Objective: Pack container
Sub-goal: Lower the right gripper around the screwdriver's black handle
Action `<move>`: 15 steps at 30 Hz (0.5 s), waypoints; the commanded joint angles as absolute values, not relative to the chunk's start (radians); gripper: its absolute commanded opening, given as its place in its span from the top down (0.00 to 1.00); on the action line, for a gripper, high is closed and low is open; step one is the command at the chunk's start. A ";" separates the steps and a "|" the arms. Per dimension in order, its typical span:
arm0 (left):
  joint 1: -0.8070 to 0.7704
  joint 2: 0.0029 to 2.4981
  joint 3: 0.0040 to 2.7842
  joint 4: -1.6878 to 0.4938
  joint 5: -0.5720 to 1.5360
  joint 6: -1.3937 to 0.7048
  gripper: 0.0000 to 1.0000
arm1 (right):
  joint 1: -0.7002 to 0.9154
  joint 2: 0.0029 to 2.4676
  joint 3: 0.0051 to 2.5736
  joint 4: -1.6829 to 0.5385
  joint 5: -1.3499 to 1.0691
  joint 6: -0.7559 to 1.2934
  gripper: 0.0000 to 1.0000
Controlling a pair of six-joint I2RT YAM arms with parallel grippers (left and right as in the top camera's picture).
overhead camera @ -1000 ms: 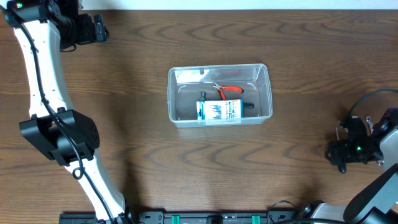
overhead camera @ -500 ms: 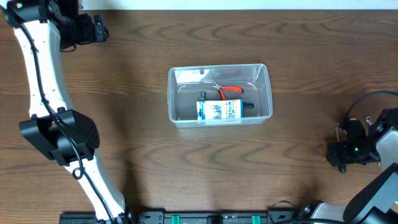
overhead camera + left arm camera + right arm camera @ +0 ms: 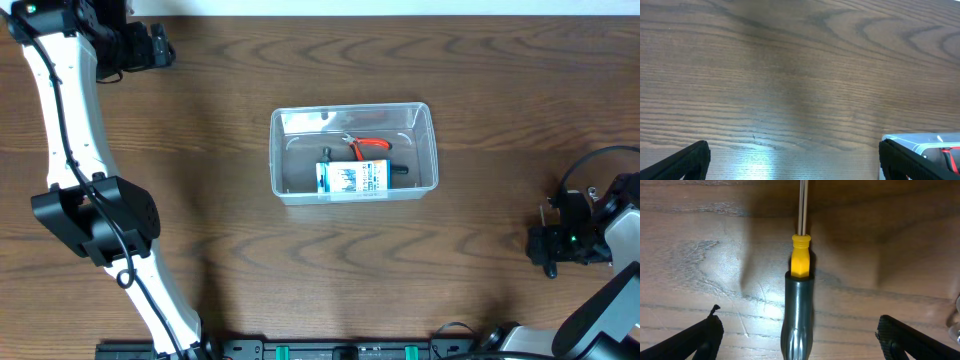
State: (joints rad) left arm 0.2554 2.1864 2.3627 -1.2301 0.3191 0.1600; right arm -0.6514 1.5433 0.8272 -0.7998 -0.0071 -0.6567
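Well right of the container (image 3: 276, 160), the right gripper (image 3: 800, 330) is released, jaws spread either side of a screwdriver (image 3: 797, 305). Far left of the container, the left gripper (image 3: 794, 150) gapes empty.

Open table (image 3: 300, 270) on every side of the container (image 3: 276, 160), screwdriver (image 3: 797, 305) lying between wide-set right jaws

Screwdriver (image 3: 801, 265) tip beyond top edge

Right gripper (image 3: 542, 250) slightly farther right
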 commanded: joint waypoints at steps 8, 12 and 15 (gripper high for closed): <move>0.260 2.182 2.380 -1.233 0.328 0.159 0.02 | -0.641 1.611 0.822 -0.765 -0.008 -0.622 0.01; 0.260 2.181 2.380 -1.233 0.328 0.159 0.02 | -0.641 1.613 0.822 -0.751 -0.008 -0.622 0.01; 0.260 2.181 2.380 -1.233 0.328 0.159 0.02 | -0.641 1.624 0.822 -0.749 -0.008 -0.622 0.01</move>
